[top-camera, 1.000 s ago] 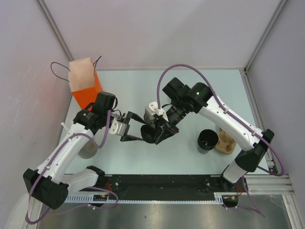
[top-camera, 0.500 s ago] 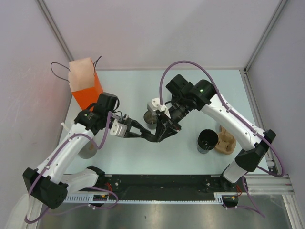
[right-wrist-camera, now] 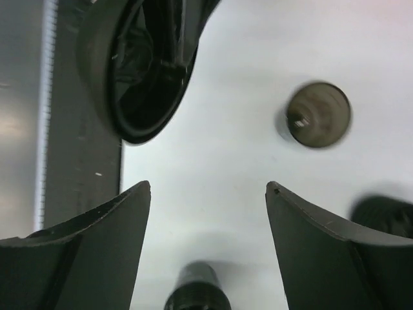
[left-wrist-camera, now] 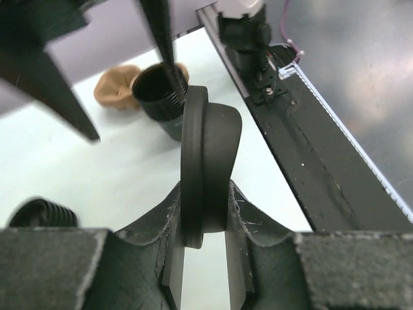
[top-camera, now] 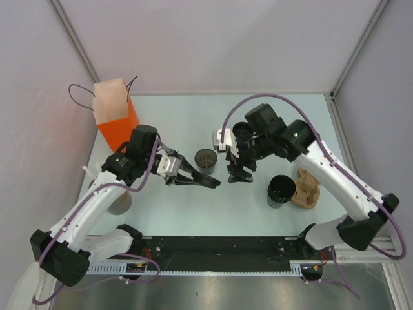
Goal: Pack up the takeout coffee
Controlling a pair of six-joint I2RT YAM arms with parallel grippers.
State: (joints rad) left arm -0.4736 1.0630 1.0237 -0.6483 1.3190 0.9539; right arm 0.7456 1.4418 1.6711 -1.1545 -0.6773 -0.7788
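The takeout coffee is in two pieces. Its small dark cup [top-camera: 205, 159] stands open and upright on the table, and shows from above in the right wrist view [right-wrist-camera: 318, 114]. Its black lid [left-wrist-camera: 210, 148] is held edge-on, with my left gripper [left-wrist-camera: 205, 197] shut on the rim. From above, the left gripper [top-camera: 205, 180] holds the lid [top-camera: 213, 183] just in front of the cup. My right gripper [top-camera: 235, 173] hangs open and empty to the right of both. In the right wrist view the open right gripper [right-wrist-camera: 208, 187] has bare table between its fingers, and the lid's hollow underside [right-wrist-camera: 139, 71] is at upper left.
A wider black cup [top-camera: 281, 190] stands right of centre beside a brown pulp carrier [top-camera: 305, 192]. An orange paper bag [top-camera: 116, 113] stands open at the back left. A grey cup [top-camera: 120, 204] sits partly under the left arm. The black base rail [top-camera: 213, 252] runs along the near edge.
The left gripper shut on the lid. The right gripper then let go, opened wide and drew back to the right, uncovering the open cup.
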